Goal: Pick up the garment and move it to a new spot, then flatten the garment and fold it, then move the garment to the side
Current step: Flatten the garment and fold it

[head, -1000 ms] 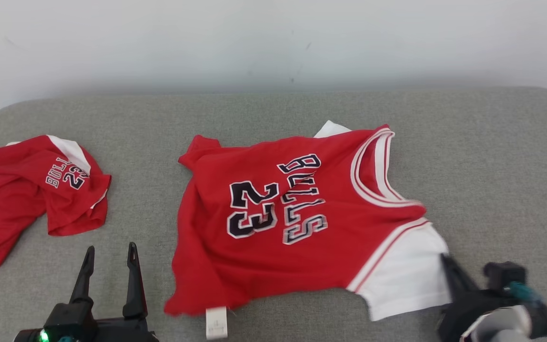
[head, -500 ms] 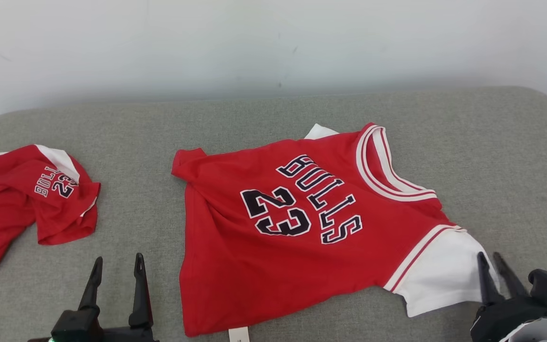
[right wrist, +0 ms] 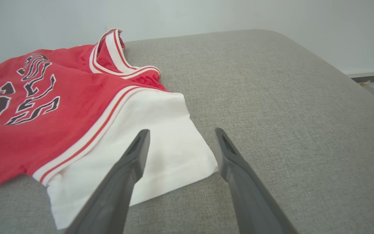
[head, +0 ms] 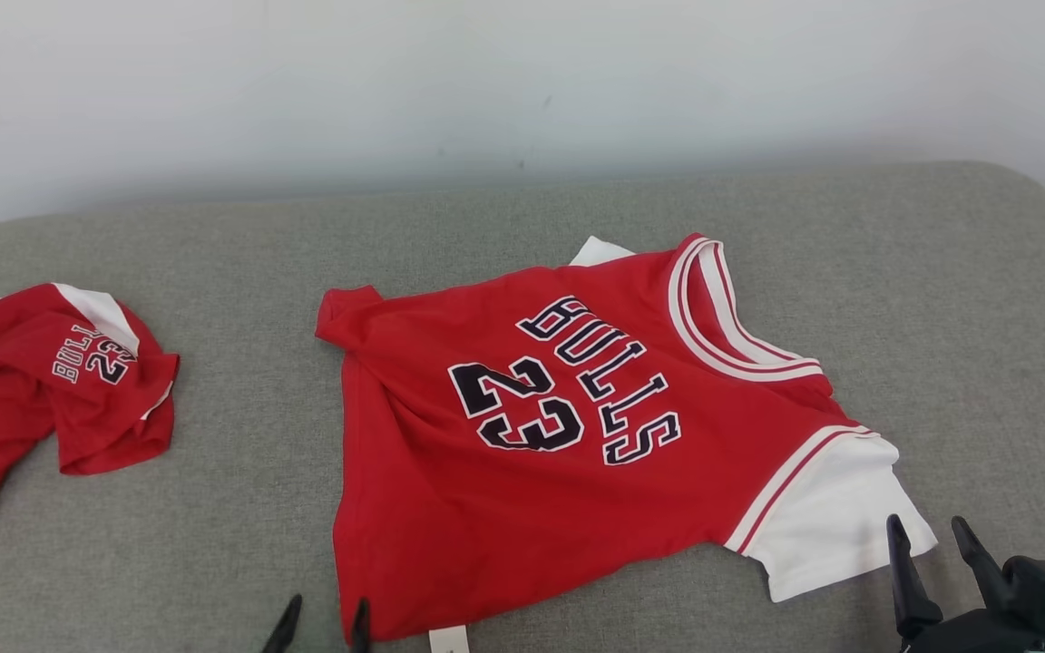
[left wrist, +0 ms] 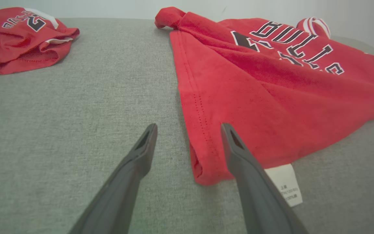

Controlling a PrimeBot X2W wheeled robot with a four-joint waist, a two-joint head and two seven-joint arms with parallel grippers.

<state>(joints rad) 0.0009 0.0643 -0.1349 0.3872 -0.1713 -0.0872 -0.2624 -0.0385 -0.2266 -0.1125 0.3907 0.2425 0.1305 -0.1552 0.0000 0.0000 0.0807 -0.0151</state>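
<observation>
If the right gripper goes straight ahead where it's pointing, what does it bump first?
Probably the white sleeve of the Bulls jersey, right ahead of the right gripper; depth is unclear.

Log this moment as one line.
jersey: spread on grey surface | left gripper: jaws open by hem | right gripper: jaws open by white sleeve

the left gripper point(head: 327, 606) pokes its two dark fingertips up from the bottom edge of the head view, jaws spread wide, while the right gripper point(head: 925, 524) sits at the lower right, its long fingers slanting up and leftward, likewise parted wide.
</observation>
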